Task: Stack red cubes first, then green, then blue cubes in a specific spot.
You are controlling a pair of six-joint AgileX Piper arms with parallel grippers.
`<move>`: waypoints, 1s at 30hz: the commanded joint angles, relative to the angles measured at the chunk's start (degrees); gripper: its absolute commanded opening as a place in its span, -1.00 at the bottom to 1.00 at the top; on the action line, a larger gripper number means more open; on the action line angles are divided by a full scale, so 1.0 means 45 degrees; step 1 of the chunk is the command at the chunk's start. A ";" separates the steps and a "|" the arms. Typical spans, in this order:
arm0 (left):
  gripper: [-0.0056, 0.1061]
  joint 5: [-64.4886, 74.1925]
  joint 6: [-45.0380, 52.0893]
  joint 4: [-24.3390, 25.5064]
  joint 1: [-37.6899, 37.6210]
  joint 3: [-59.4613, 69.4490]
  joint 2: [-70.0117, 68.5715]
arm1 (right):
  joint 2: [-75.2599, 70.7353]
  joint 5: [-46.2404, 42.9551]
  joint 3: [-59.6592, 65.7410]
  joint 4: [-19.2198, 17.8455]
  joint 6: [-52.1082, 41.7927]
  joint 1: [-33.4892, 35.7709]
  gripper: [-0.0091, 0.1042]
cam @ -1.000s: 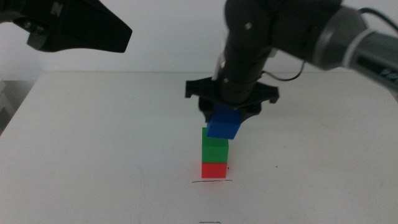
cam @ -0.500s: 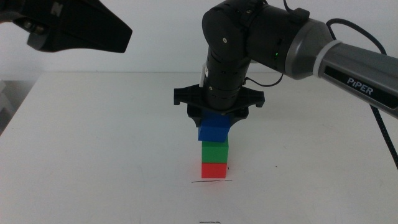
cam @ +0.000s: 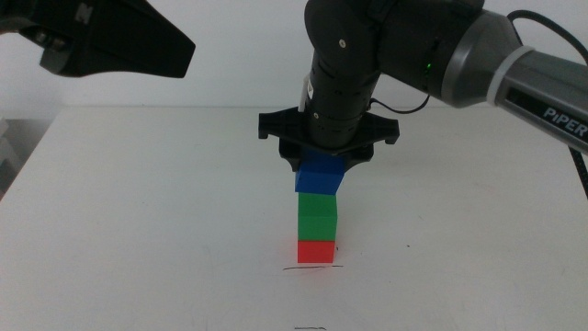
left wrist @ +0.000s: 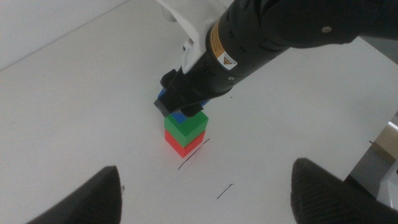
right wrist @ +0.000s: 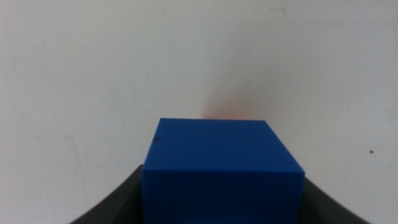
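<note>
The red cube point(cam: 316, 250) sits on the white table just behind the black line point(cam: 312, 268), with the green cube point(cam: 318, 217) stacked on it. My right gripper point(cam: 321, 171) is shut on the blue cube point(cam: 320, 177) and holds it right on top of the green cube; I cannot tell if they touch. In the right wrist view the blue cube point(right wrist: 221, 165) fills the space between the dark fingers point(right wrist: 118, 202). In the left wrist view the green cube point(left wrist: 185, 126) and red cube point(left wrist: 181, 144) show below the right arm. My left gripper point(cam: 110, 41) waits raised at the far left, jaws open.
A fainter, shorter dark mark point(cam: 310, 327) lies near the table's front edge and also shows in the left wrist view point(left wrist: 225, 191). The right arm point(cam: 386, 46) reaches in from the right, above the stack. White tabletop point(cam: 138, 202) surrounds the stack.
My right gripper carried the blue cube left from beside the stack's top to directly over the green cube. The left arm has not moved.
</note>
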 commanded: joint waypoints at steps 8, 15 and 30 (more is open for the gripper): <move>0.75 -0.0115 -0.0004 -0.0414 -0.0065 -0.0300 -0.0204 | -0.0399 0.0703 -0.0380 -0.0281 0.0027 0.0070 -0.86; 0.75 -0.0115 -0.0004 -0.0414 -0.0065 -0.0300 -0.0204 | -0.0151 0.0717 -0.0229 -0.0008 0.0027 0.0082 -0.86; 0.75 -0.0115 -0.0004 -0.0414 -0.0065 -0.0300 -0.0204 | -0.0174 0.0681 0.0287 -0.0286 -0.0019 0.0070 0.23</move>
